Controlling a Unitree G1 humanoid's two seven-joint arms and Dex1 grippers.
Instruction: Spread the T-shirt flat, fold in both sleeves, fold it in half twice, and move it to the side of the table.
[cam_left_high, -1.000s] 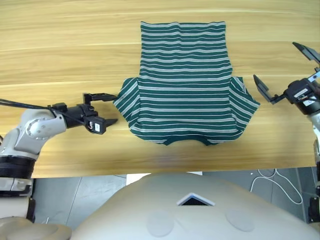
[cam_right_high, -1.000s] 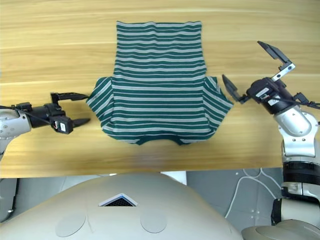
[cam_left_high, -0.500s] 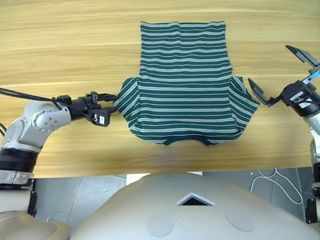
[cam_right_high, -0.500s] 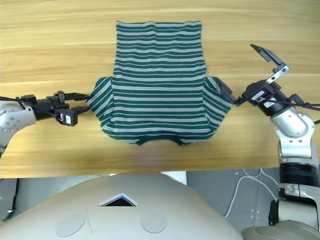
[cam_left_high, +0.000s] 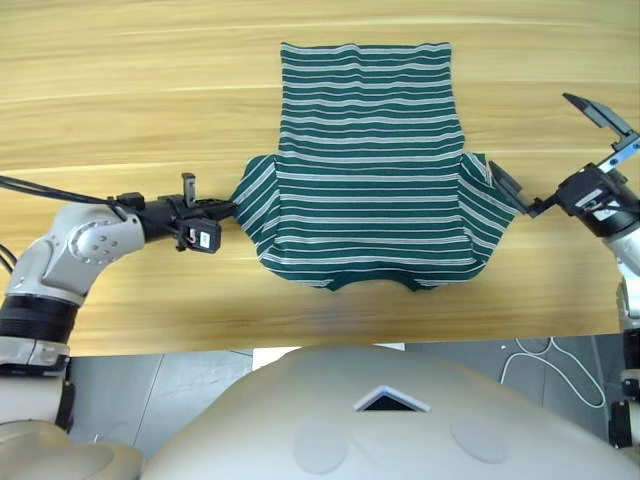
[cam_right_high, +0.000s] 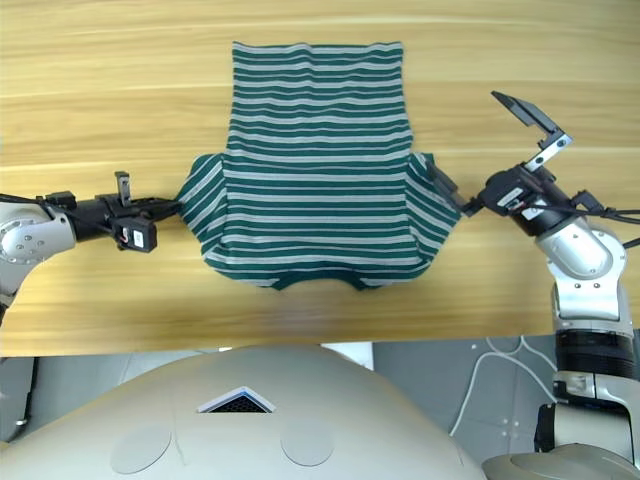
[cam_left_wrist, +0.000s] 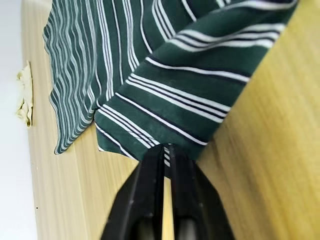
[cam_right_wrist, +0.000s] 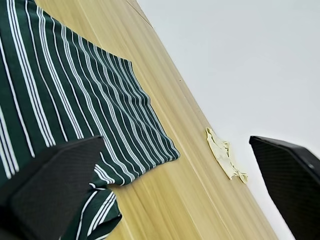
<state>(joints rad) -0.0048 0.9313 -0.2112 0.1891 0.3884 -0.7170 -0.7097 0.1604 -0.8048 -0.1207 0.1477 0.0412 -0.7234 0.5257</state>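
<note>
Finds striped T-shirt (cam_left_high: 365, 170) flat on table (cam_left_high: 120, 90), long axis running away from robot, left gripper (cam_left_high: 225, 207) clamped on its left sleeve (cam_left_high: 255, 190), right gripper (cam_left_high: 538, 140) agape at its right sleeve (cam_left_high: 488, 197), folds due inboard.

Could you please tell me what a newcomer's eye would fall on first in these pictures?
A green striped T-shirt lies spread in the middle of the wooden table. The left claw is shut on the tip of the sleeve on the robot's left, while the right claw stands wide open at the other sleeve.
</note>
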